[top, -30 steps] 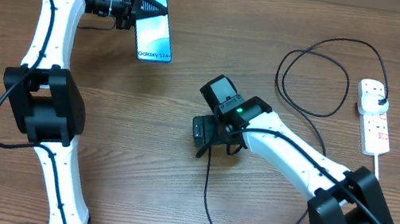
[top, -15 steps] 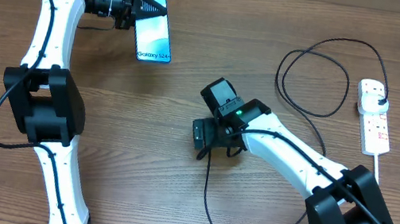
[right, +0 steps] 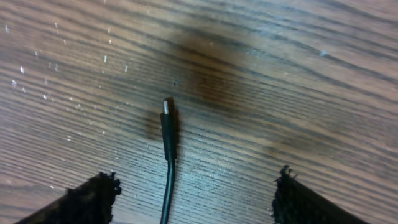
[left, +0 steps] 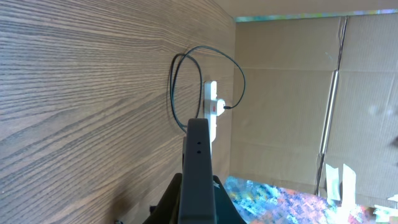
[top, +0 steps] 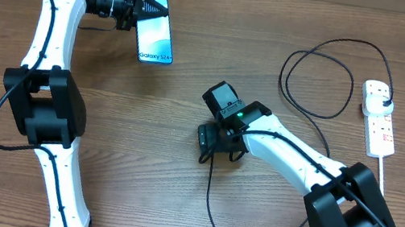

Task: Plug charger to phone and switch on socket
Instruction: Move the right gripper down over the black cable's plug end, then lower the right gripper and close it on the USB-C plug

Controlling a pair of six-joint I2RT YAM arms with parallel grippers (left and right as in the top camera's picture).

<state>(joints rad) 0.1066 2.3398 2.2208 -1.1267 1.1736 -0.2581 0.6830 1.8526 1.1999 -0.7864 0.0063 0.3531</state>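
The phone (top: 157,31), cyan screen up, is at the back left, and my left gripper (top: 139,7) is shut on its far end. In the left wrist view the phone (left: 198,155) shows edge-on as a dark slab between the jaws of the left gripper (left: 198,208). The charger cable (top: 320,67) loops from its white plug (top: 384,97) in the socket (top: 379,119) to mid-table. Its connector tip (right: 166,127) lies flat on the wood. My right gripper (right: 196,199) is open just above the table. It straddles the cable, its fingertips (right: 93,196) well apart and touching nothing.
The socket's thick white cord (top: 383,171) runs toward the front right edge. A slack loop of the black cable (top: 212,209) lies in front of the right arm. In the left wrist view the socket (left: 211,109) sits far off before a cardboard wall (left: 286,93).
My right gripper's jaws have drawn somewhat closer together over the cable tip. The left arm and the phone have not moved.
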